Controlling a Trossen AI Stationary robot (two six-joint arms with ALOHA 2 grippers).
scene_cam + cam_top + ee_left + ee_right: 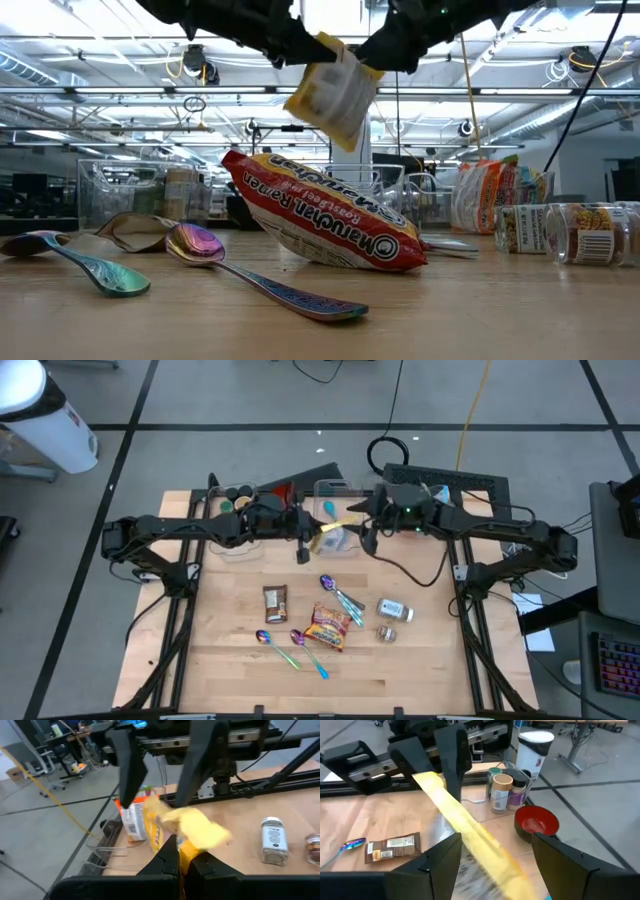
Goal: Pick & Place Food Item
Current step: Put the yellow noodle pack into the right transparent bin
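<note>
wooden table: three spoons, two jars, one ramen packet.

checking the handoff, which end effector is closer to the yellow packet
Left. The left end effector is shut on the yellow packet; the right end effector stands open around its other end, not gripping.

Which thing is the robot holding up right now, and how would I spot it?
Look above the far middle of the wooden table, where the two arms meet. The left gripper pinches a yellow packet in the air; unlike the ramen pack and spoons, it hangs clear of the tabletop.
</note>
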